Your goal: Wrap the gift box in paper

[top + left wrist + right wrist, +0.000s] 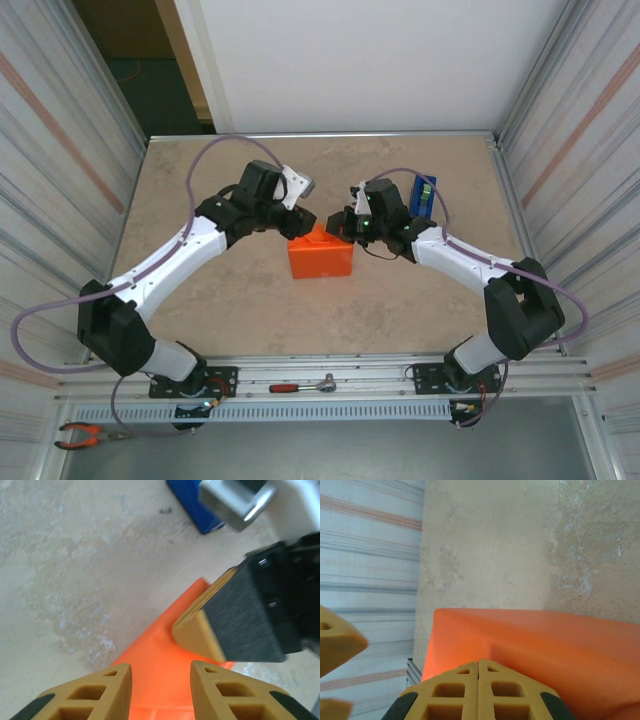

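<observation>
left gripper (161,680) fingers are sitting spread just above the paper (165,645) flap. right gripper (478,692) fingers are pressing together against that flap, can't tell if paper is caught between them. gift box (322,262), already orange-skinned, is lying mid table (200,180), blue tape dispenser (424,195) near. likely creasing 1 end flap: best pushing it flat along the box edge while the left is moving above the box.

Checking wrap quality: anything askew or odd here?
One thing: a pointed flap of the paper juts past the far edge of the gift box and is not folded flat against it. No tear or spill is visible.
</observation>
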Motion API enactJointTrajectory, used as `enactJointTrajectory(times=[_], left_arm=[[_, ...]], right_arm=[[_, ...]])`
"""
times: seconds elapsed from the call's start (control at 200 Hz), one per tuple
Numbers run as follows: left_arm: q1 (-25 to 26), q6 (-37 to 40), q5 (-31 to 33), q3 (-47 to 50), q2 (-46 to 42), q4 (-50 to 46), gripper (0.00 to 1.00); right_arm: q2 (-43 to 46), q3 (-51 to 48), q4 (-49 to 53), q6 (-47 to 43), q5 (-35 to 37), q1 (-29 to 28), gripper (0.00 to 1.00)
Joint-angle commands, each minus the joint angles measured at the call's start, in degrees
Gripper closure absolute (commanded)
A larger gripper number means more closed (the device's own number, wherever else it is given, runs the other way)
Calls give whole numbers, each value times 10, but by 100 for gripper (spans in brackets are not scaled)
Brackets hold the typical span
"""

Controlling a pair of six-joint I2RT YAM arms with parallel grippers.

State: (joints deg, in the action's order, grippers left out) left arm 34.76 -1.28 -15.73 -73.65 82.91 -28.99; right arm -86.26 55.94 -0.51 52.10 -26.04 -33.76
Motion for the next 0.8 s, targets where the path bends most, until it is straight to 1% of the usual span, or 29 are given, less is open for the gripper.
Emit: enactJointTrajectory(times=[0.0, 0.115, 0.205, 0.411, 0.792], left_arm=[[0, 2, -57, -18, 26, -18, 65], [1, -6, -73, -17, 44, -6, 67], [1, -10, -75, -8, 52, 0, 69], [1, -13, -57, 26, 45, 10, 73], [2, -5, -18, 76, 34, 14, 75]], right_arm=[[0, -23, 34, 4, 18, -3, 100], [3, -29, 31, 6, 20, -3, 100], [5, -33, 30, 8, 21, -3, 100], [6, -32, 30, 9, 22, -3, 100], [4, -24, 26, 17, 10, -3, 100]])
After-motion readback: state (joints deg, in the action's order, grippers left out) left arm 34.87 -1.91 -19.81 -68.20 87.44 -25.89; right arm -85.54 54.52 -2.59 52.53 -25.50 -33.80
